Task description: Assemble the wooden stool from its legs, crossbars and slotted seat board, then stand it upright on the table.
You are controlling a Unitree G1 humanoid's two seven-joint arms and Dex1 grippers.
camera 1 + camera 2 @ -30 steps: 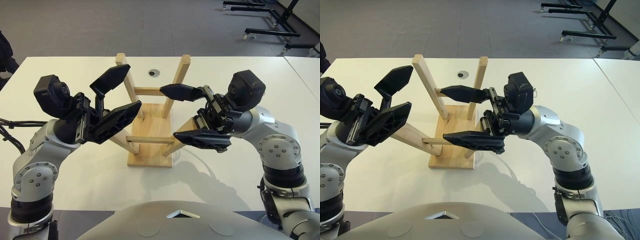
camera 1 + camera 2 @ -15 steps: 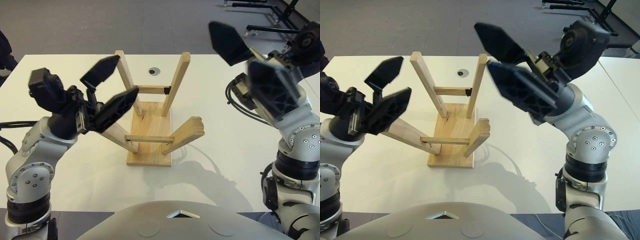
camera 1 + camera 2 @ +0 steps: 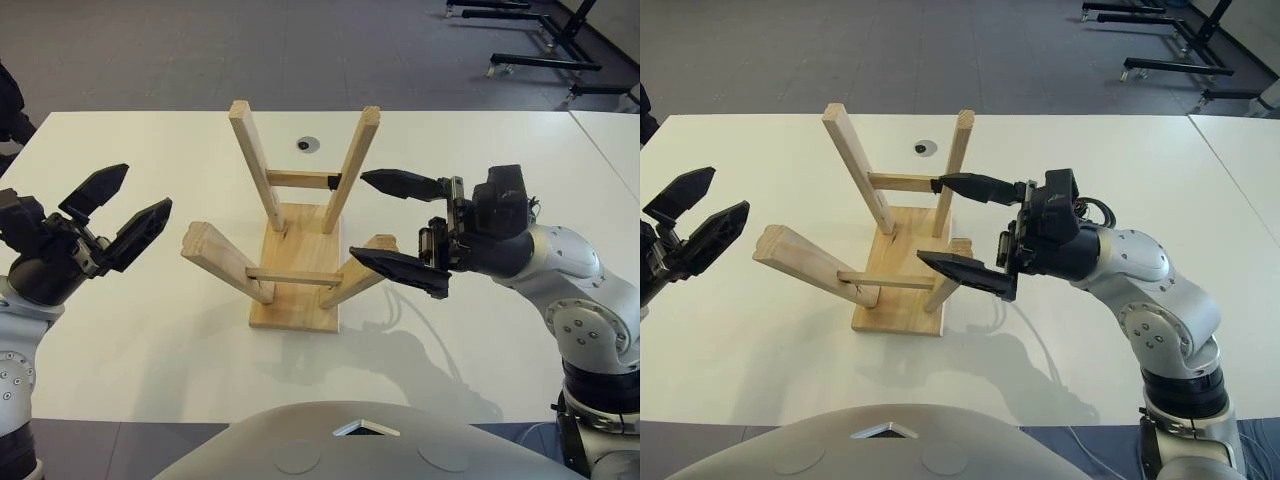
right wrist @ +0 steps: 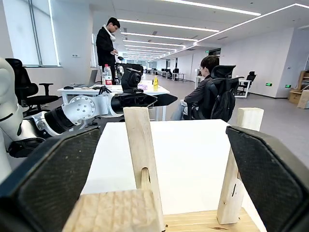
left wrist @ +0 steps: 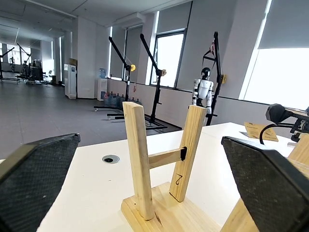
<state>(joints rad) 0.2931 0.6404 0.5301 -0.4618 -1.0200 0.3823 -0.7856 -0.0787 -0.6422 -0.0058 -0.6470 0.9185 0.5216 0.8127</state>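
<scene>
The wooden stool lies upside down, its seat board (image 3: 296, 300) flat on the white table. Two far legs (image 3: 253, 165) (image 3: 351, 170) stand up, joined by a crossbar (image 3: 298, 180). Two near legs (image 3: 224, 260) (image 3: 362, 276) lean outward, joined by another crossbar (image 3: 295, 277). My left gripper (image 3: 147, 187) is open, off to the left and clear of the stool. My right gripper (image 3: 357, 215) is open at the stool's right side, its lower finger over the near right leg's end and its upper finger beside the far right leg. The right wrist view shows the legs (image 4: 145, 159) between its pads.
A round cable hole (image 3: 306, 144) sits in the table (image 3: 150, 340) behind the stool. A thin cable (image 3: 397, 308) lies under my right arm. A second table (image 3: 612, 135) adjoins at the far right. Metal stands are on the floor beyond.
My left gripper has let go of the near left leg and pulled back to the left. My right arm swung up high, then came down again beside the stool's right legs.
</scene>
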